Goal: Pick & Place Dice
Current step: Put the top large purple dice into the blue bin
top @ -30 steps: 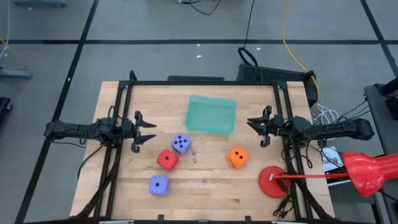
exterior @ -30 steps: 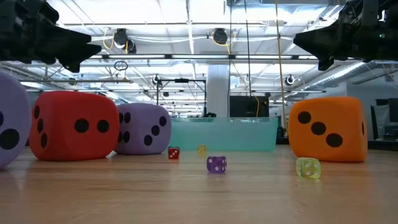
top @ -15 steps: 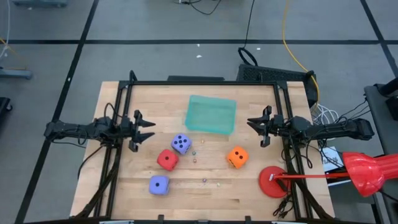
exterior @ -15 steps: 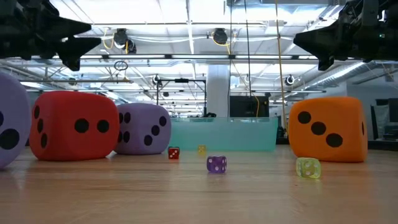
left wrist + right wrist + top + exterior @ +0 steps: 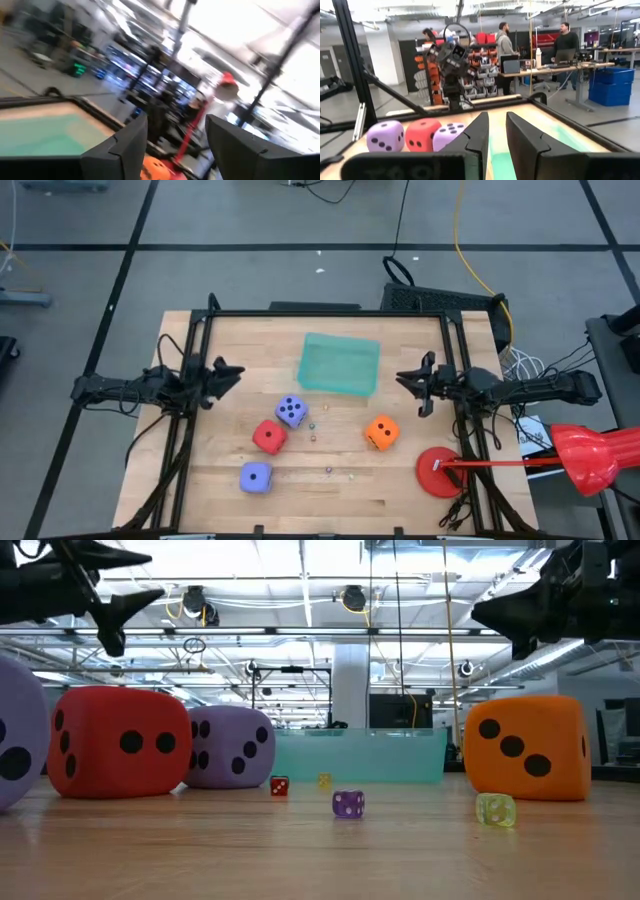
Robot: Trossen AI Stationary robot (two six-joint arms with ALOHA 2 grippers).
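Four soft dice rest on their bottom faces on the wooden table: a purple-blue one point(image 5: 291, 411), a red one point(image 5: 268, 436), a second purple-blue one point(image 5: 255, 477) and an orange one point(image 5: 381, 432). In the low view the red die point(image 5: 120, 740) and the orange die point(image 5: 525, 745) stand large. My left gripper point(image 5: 226, 372) hovers open above the table's left side, left of the dice. My right gripper point(image 5: 416, 388) hovers open at the right side, beyond the orange die. Both hold nothing.
A teal tray point(image 5: 340, 363) sits toward the far edge between the arms. A red round disc point(image 5: 440, 472) lies at the near right. Several tiny dice point(image 5: 348, 803) are scattered among the large ones. People stand in the room behind point(image 5: 506, 42).
My left gripper has rolled about its wrist and risen a little, staying open. The dice and my right arm have kept still.
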